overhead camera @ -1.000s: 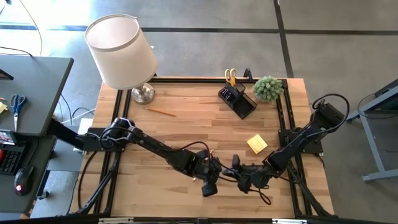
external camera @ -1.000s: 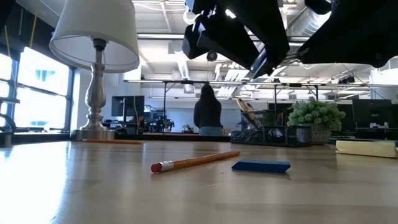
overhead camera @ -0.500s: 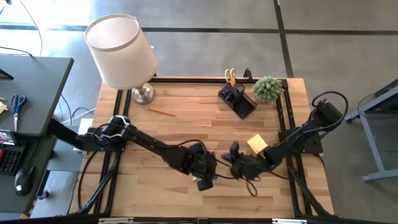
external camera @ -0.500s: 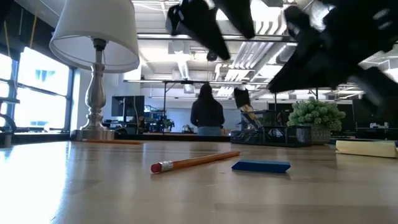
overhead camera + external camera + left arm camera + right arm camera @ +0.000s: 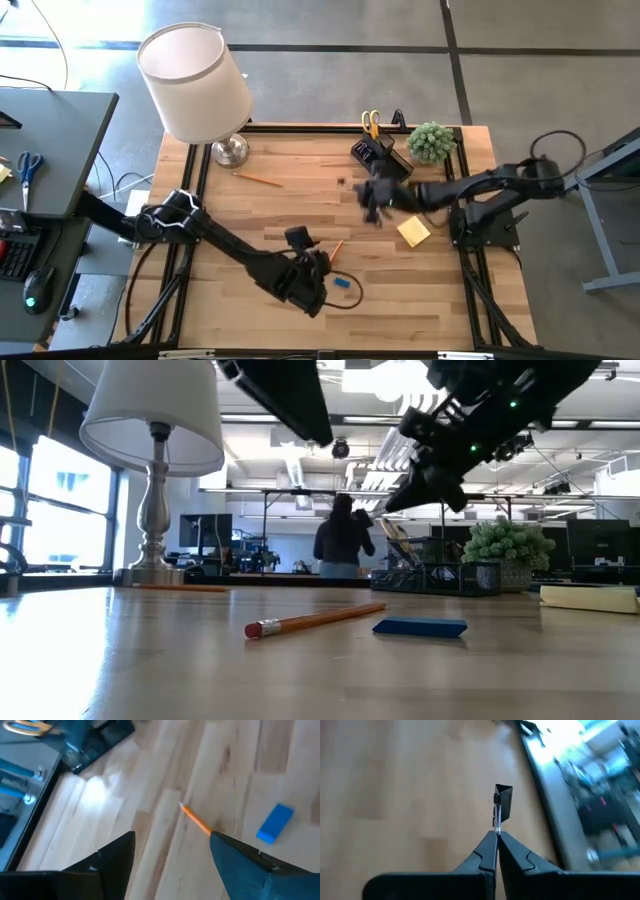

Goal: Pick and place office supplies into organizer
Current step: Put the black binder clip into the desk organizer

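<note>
My right gripper (image 5: 497, 839) is shut on a small black clip (image 5: 503, 801) and hovers over the table (image 5: 290, 205) just in front of the black organizer (image 5: 382, 162), which holds yellow-handled scissors (image 5: 371, 123). My left gripper (image 5: 172, 840) stands open above the near middle of the table. An orange pencil (image 5: 336, 249) and a blue eraser (image 5: 342, 283) lie flat below it, the pencil's tip (image 5: 192, 819) between its fingers and untouched. A yellow sticky-note pad (image 5: 413, 231) lies to the right. A second pencil (image 5: 258, 178) lies near the lamp. My right gripper pinches the clip's thin wire handle (image 5: 497, 824) between the very ends of its two fingers. The black body of the clip sticks out beyond the fingertips, lifted clear of the table.
A white-shaded lamp (image 5: 195, 85) stands at the far left corner and a small green plant (image 5: 431, 141) at the far right, beside the organizer. Black rails (image 5: 455, 185) run along both sides of the table. A person (image 5: 342, 545) stands in the room beyond.
My right gripper, still shut, has swung away from my left gripper at the near middle toward the table's far edge, up to the organizer, rolling as it went. My left gripper has drawn back a little toward the table's left and turned, uncovering the eraser.
</note>
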